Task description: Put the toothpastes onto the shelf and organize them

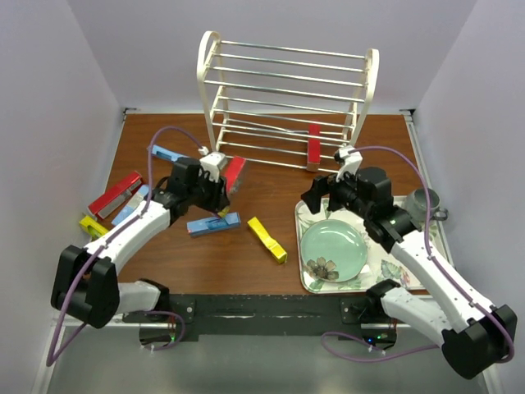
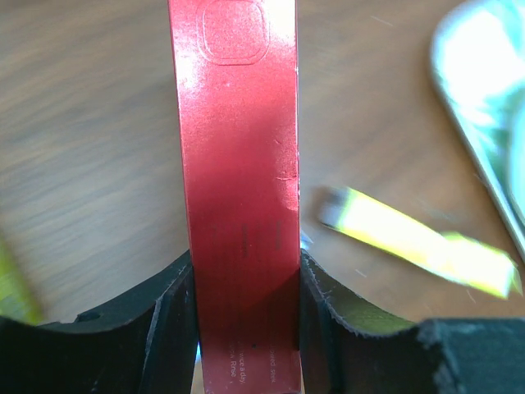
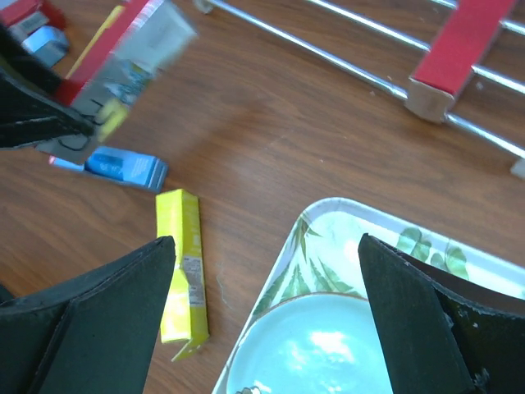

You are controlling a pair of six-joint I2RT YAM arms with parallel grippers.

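Observation:
The white wire shelf (image 1: 287, 98) stands at the back, with one red toothpaste box (image 1: 313, 146) lying on its low rungs; that box also shows in the right wrist view (image 3: 459, 45). My left gripper (image 1: 223, 182) is shut on a second red box (image 1: 235, 172), held above the table in front of the shelf. The left wrist view shows this box (image 2: 238, 164) clamped between both fingers (image 2: 336, 328). My right gripper (image 1: 316, 194) is open and empty over the tray's left edge (image 3: 267, 304). A yellow box (image 1: 267, 239) and a blue box (image 1: 213, 224) lie mid-table.
A floral tray (image 1: 305, 215) with a light green plate (image 1: 334, 248) lies at the right, and a grey cup (image 1: 425, 203) stands on the tray's back right corner. More boxes lie at the left: red (image 1: 115, 194), blue (image 1: 131, 205), yellow (image 1: 92, 226) and another blue (image 1: 168, 153).

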